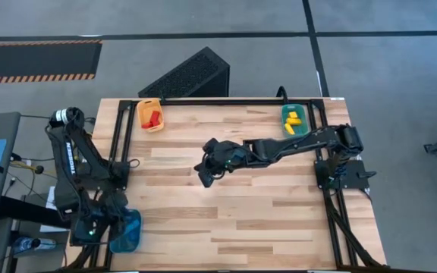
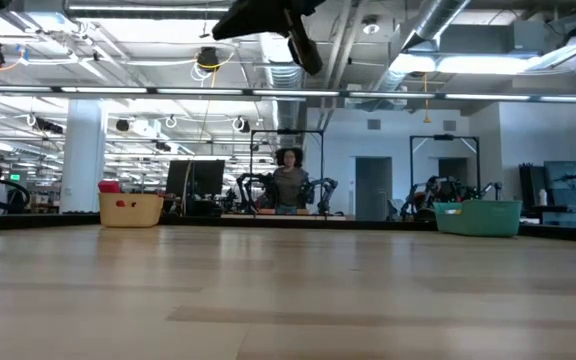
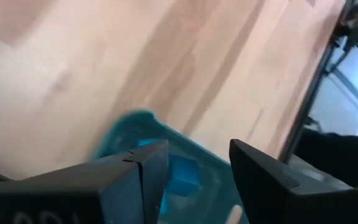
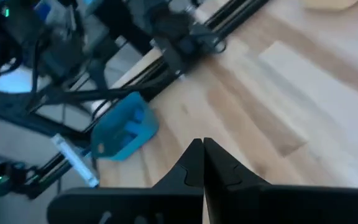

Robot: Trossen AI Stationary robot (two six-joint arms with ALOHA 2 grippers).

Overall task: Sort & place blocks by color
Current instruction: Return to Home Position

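Red blocks [image 1: 153,116] in orange bin [image 1: 144,106], yellow blocks [image 1: 293,120] in green bin [image 1: 300,129], blue blocks [image 3: 182,175] in blue bin [image 3: 126,124]. Probably light, stiff, smooth; best pinched across flat faces. Left tool [image 3: 199,152] parted, empty, above blue bin; right tool [image 4: 202,152] closed, empty, over mid counter [image 1: 241,220].

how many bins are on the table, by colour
orange bin: 1
green bin: 1
blue bin: 1
total: 3 bins
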